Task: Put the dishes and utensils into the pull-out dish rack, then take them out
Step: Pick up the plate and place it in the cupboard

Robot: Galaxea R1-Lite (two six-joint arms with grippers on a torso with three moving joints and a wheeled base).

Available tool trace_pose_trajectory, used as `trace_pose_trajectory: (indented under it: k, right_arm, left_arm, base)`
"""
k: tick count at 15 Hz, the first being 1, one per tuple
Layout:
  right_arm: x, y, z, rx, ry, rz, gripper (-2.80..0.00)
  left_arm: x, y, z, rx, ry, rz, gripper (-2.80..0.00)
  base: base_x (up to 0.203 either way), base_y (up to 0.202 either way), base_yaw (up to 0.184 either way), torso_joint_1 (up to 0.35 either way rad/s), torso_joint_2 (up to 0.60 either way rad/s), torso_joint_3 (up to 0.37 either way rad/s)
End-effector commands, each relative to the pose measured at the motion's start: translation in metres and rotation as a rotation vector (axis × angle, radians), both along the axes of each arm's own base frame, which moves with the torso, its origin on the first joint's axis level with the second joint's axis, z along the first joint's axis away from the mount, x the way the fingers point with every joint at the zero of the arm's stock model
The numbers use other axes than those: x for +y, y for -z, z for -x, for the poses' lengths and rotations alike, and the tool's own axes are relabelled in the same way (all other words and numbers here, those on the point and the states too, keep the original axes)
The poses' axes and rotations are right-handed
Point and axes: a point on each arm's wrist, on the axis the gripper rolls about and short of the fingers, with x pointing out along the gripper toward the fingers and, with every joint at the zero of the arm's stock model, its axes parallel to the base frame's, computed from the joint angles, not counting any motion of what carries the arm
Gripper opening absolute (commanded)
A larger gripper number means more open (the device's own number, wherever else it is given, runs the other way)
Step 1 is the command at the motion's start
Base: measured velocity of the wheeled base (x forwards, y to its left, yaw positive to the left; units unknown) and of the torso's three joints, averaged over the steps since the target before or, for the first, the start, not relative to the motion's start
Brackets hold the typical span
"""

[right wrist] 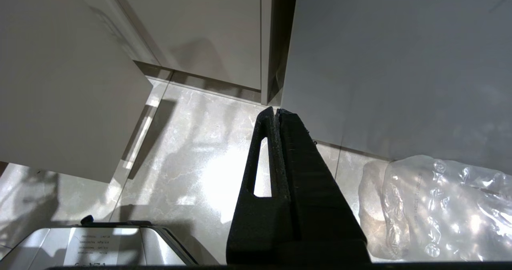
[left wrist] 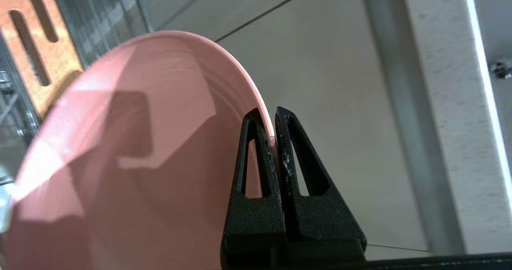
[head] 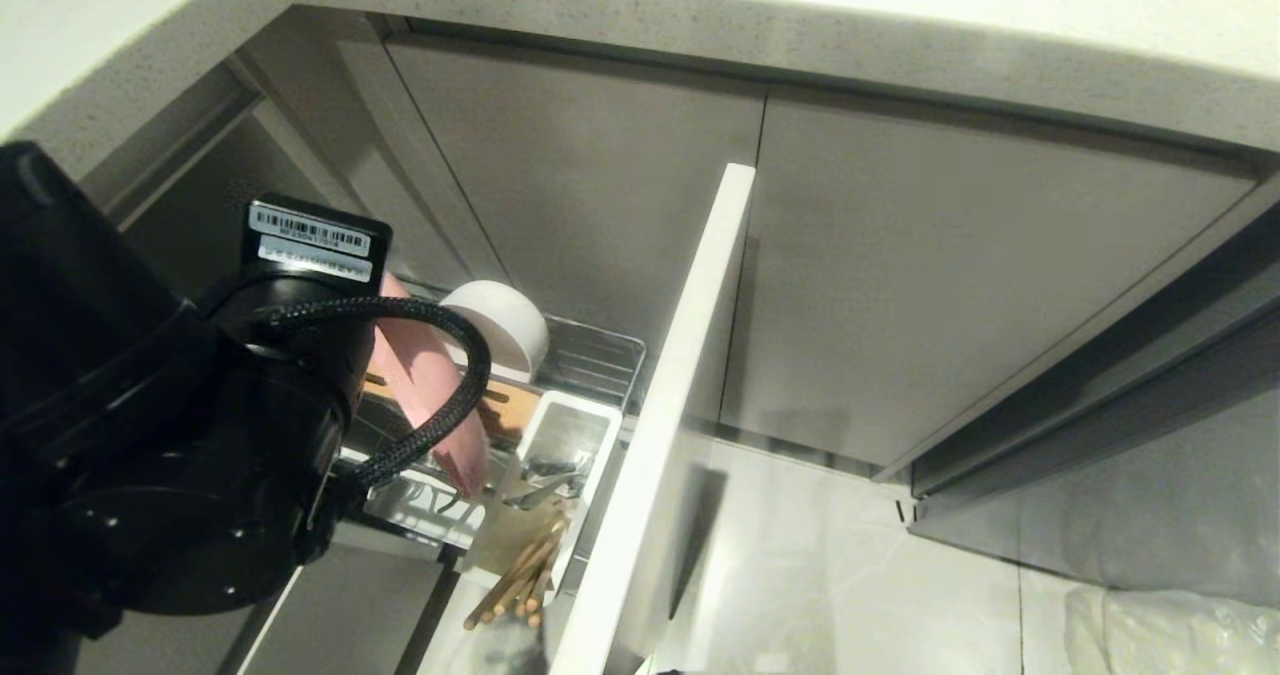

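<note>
The left arm (head: 150, 405) filled the left of the head view, black and bulky, reaching down over the pull-out dish rack (head: 600, 355). Taking the rack's white front panel (head: 660, 425) as the landmark, everything of the task lay to the left of it. Farthest from the panel stood the pink plate (head: 425, 385), on edge and tilted, partly hidden behind the arm's braided cable (head: 440, 355). In the left wrist view the left hand (left wrist: 274, 132) was pinching the plate's (left wrist: 140, 162) rim, one finger on the inner face and the other behind the edge, nearly pressed together on the thin rim. The rack's slotted wooden strip (left wrist: 44, 54) showed beyond the plate, with chrome wires beside it.

Behind the plate and nearer the panel, the cream-white bowl (head: 505, 325) rested on its side in the wire basket. Closer still to the panel sat the white utensil caddy (head: 570, 425), just beside it. The fork (head: 540, 495) lay low at the caddy's near end, and the chopsticks (head: 520, 580) stuck out past that end, fanned toward the floor.

Right of the panel there were closed grey cabinet doors (head: 950, 285) under the desk (head: 800, 15), and pale floor tiles (head: 820, 555).

The right hand (right wrist: 276, 116) hung well away from the rack above the floor, its fingers pressed together on nothing, near a crumpled clear plastic bag (right wrist: 432, 206).
</note>
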Motion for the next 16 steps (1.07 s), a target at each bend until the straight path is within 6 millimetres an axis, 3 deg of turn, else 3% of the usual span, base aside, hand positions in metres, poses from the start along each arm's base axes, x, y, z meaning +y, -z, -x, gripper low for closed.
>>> trace_pose_trajectory:
  k: [1,16]
  right_arm:
    - [0.000,0.000,0.000,0.001,0.000,0.000,-2.80]
    - [0.000,0.000,0.000,0.001,0.000,0.000,-2.80]
  left_arm:
    - [0.000,0.001,-0.001,-0.004,-0.010,0.003,-2.80]
    - [0.010,0.015,-0.005,-0.036,-0.090,-0.055,-2.80]
  base:
    - [0.000,0.000,0.000,0.000,0.00,0.000]
    - [0.000,0.000,0.000,0.000,0.00,0.000]
